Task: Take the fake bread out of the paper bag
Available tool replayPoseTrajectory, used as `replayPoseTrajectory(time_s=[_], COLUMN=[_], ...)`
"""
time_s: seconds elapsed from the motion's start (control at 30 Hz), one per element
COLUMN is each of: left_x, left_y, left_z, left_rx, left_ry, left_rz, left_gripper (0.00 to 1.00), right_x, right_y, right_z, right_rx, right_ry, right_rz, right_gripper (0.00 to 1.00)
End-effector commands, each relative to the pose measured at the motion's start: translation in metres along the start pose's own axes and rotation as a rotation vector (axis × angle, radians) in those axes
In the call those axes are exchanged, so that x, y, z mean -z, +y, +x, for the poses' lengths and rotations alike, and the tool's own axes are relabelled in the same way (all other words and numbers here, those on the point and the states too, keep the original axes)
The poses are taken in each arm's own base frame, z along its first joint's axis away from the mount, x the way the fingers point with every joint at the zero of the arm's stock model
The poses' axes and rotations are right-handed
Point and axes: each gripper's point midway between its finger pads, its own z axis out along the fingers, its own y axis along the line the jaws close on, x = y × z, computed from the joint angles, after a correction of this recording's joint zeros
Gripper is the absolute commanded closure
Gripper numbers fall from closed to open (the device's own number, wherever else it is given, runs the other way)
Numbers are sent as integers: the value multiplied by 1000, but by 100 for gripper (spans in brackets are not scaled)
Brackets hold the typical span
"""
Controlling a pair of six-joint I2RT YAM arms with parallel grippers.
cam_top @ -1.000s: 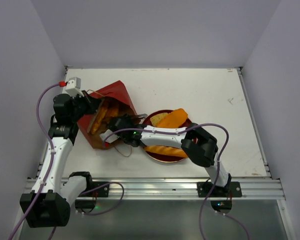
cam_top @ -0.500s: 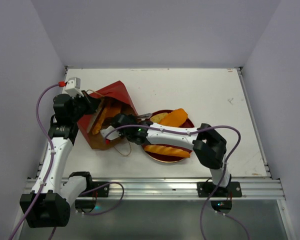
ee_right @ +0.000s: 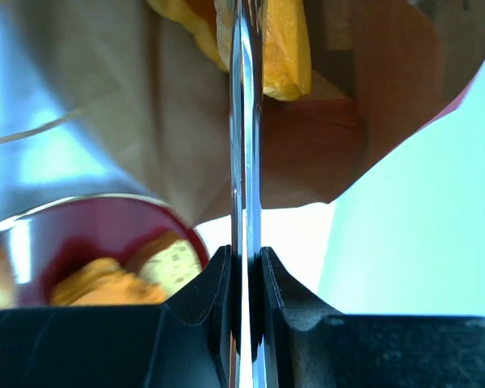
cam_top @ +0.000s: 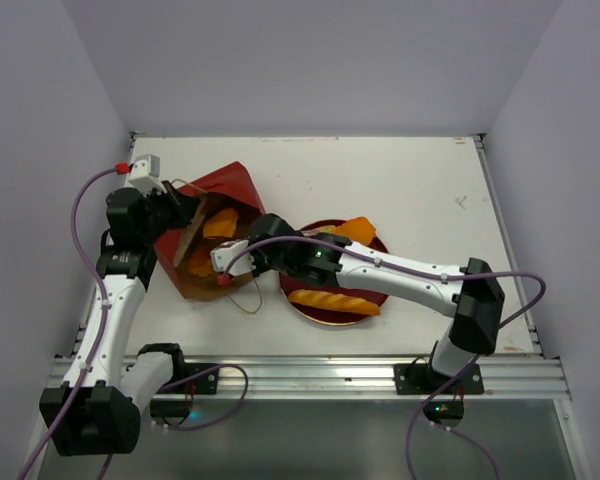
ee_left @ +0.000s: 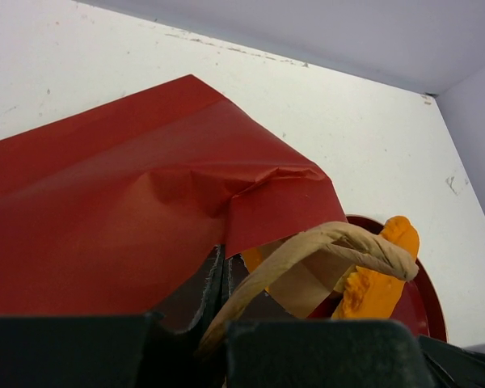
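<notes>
Bag (cam_top: pixel 230 185): lies on its side at the left of the counter (cam_top: pixel 420 190). Red outside, brown inside. Mouth faces the plate.
Left gripper (cam_top: pixel 177 213): clenched on the bag's rim, right by the cord handle (ee_left: pixel 331 246). It holds the mouth open.
Right gripper (cam_top: pixel 218 262): at the bag's mouth, fingers pressed close together, tips next to an orange piece. Can't tell if it has hold of any bread.
Bread in the bag (cam_top: pixel 220 222): at least 2 orange bits show inside. Not out yet.
Bread that is out: a long loaf (cam_top: pixel 332 300) lies on the near side of the red plate (cam_top: pixel 332 320). Another orange loaf (cam_top: pixel 358 228) is at the plate's far side.
Done so far: abt half, I think. Some bread is on the plate, some is in the bag.
Left to do: pull the rest out, 1 by 1 prob.
Counter: white, flat, a few small marks. Metal rail (cam_top: pixel 310 375) along the near edge.
Room: plain pale walls on 3 sides, nothing else around.
</notes>
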Motion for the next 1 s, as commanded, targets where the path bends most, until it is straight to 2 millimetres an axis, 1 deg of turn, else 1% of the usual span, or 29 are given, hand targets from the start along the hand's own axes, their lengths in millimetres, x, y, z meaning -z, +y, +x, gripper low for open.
replayPoseTrajectory(time_s=[0.0,0.03,0.07,0.1,0.13,0.17,0.2,0.23,0.27,0.3,0.37,0.4,0.43,0.47,0.5,0.53,0.57,0.6,0.63,0.67,0.7,0.73,0.77,0.83,0.87,0.9,0.93,0.97], left_x=[-3,-3,-3,-4,-4,-4,-4,-4,-5,-5,-6,-6,-6,-6,-6,-6,-6,-6,-5,-4,-4,-4,-4,-4,-4,-5,-5,-5], left_y=[8,9,10,11,12,14,15,16,16,17,17,18,18,19,19,19,20,20,20,20,21,21,22,23,23,23,23,23], left_z=[2,2,2,4,4,4,6,6,6,7,7,7,8,8,8,8,10,10,10,11,11,12,14,15,15,15,16,15], left_rx=[-5,-6,-6,-8,-9,-11,-11,-14,-14,-14,-13,-14,-14,-13,-13,-15,-11,-13,-15,-14,-15,-15,-15,-18,-19,-19,-19,-19], left_ry=[0,0,-2,1,-1,-2,-1,0,0,3,7,7,10,13,12,13,18,18,16,17,18,19,23,25,26,26,27,26], left_rz=[-25,-28,-34,-38,-43,-47,-51,-54,-58,-59,-60,-64,-63,-66,-67,-69,-71,-71,-73,-74,-76,-78,-79,-80,-80,-82,-78,-77], left_gripper=[100,100,100,100,100,100,100,100,100,100,100,100,100,100,100,100,100,100,100,100,100,100,100,100,100,100,100,100], right_x=[32,35,49,55,62,68,83,91,98,112,126,141,147,151,153,163,165,165,174,177,176,186,185,190,196,194,196,200], right_y=[5,16,13,20,24,26,22,23,22,17,14,11,11,9,12,5,3,7,2,3,9,8,18,32,37,49,55,59], right_z=[-11,-14,-12,-11,-14,-5,-3,-5,8,12,27,33,39,50,59,71,82,94,109,120,133,147,157,173,178,184,193,198], right_rx=[-81,-80,-90,-102,-109,-124,-145,-158,-185,-210,-258,-268,-280,-306,-324,-349,-381,-399,-426,-449,-469,-497,-522,-551,-563,-573,-580,-584], right_ry=[-112,-148,-179,-194,-235,-229,-260,-302,-293,-321,-335,-347,-343,-325,-306,-290,-256,-223,-191,-164,-125,-102,-71,-20,-11,16,60,78], right_rz=[-56,-104,-110,-141,-177,-199,-198,-227,-243,-232,-243,-221,-215,-198,-190,-143,-114,-103,-53,-29,-20,23,14,10,22,5,7,22], right_gripper=[100,100,100,100,100,100,100,100,100,100,100,100,100,100,100,100,100,100,100,100,100,100,100,100,100,100,100,100])
